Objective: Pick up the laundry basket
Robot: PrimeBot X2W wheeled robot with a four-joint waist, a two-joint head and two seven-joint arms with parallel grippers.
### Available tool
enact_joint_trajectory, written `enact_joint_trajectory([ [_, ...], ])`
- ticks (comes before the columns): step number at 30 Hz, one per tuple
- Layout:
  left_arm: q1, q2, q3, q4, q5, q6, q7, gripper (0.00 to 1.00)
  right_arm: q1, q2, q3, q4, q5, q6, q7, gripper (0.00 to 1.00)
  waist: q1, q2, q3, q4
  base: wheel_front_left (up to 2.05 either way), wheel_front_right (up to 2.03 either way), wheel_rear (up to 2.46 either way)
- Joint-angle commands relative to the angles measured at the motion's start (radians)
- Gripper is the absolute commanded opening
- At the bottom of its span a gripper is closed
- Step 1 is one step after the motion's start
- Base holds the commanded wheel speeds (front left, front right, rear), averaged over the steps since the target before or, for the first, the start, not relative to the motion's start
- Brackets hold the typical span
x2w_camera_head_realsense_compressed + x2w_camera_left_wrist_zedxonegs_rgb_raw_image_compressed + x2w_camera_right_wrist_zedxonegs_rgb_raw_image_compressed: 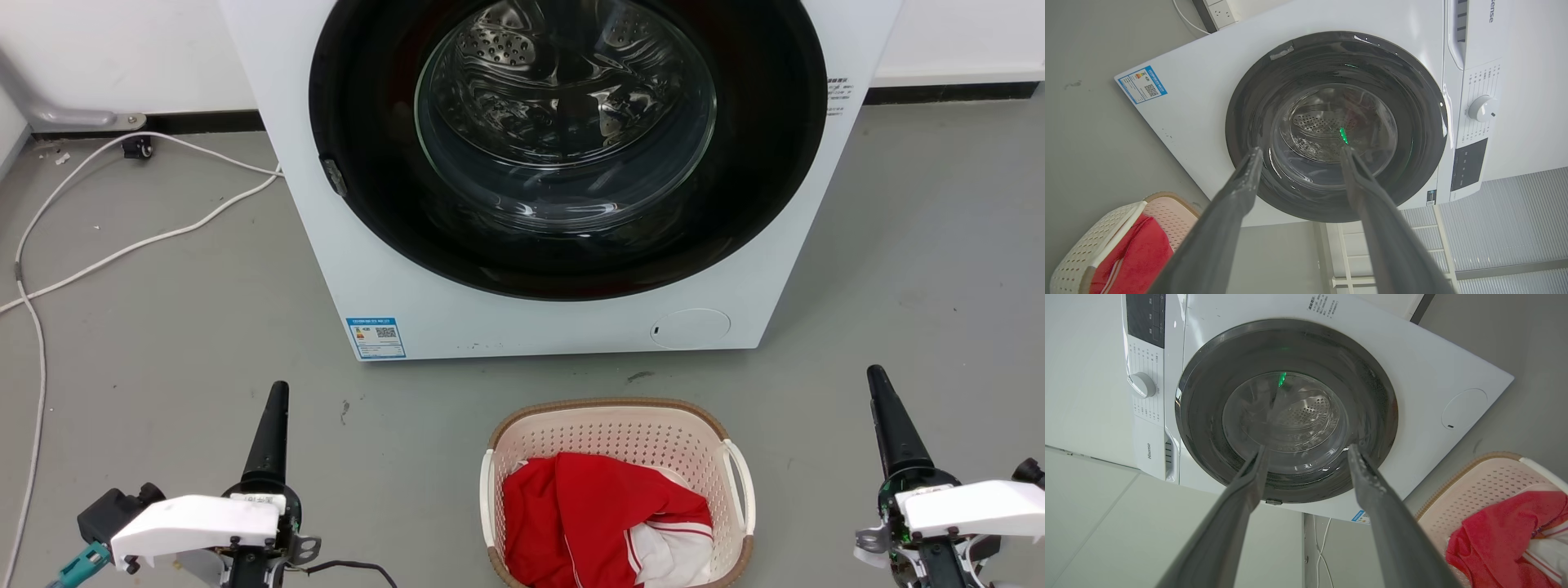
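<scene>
**Thin handles, a light basket, and both arms well away from it**

The laundry basket (620,434) sits on the grey floor (204,343), just near of the washing machine (375,269), with a red garment (588,506) heaped inside. Its near end runs off the bottom of the head view. The left gripper (278,392) hangs well to its left and the right gripper (878,377) well to its right. Neither touches it. In each wrist view the fingers (1237,196) (1372,486) stand spread with nothing between them, so both grippers are open and empty.

My guess is the main risk lies in the white loop handles, left (487,490) and right (743,482). They are slim and lie close against the perforated wall. A finger that comes in slightly off would likely strike the wall and push the basket across the smooth floor, or nudge it against the machine.

If one gripper closes or rises before the other, the basket would probably tip towards the lower side. The clothing could then slide out over the brown rim (608,403)
</scene>
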Motion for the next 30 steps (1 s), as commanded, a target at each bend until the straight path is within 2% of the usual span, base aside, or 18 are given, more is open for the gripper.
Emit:
enact_joint_trajectory([
  [1,-0.006,0.004,-0.005,-0.030,0.050,0.005,-0.013,1.00,-0.003,-0.003,0.008,-0.034,-0.060,0.000,-0.012,1.00,0.0000,0.0000,0.000,0.000,0.00,0.00,0.00],
  [11,0.011,0.004,-0.027,-0.067,0.235,0.030,-0.053,1.00,0.016,-0.003,0.028,-0.080,-0.280,0.000,-0.053,1.00,0.0000,0.0000,0.002,0.001,0.00,0.00,0.00],
  [30,0.035,0.005,-0.066,-0.095,0.519,0.072,-0.115,1.00,0.045,-0.003,0.043,-0.126,-0.598,0.000,-0.114,1.00,0.0000,0.0000,0.003,0.004,0.00,0.00,0.00],
])
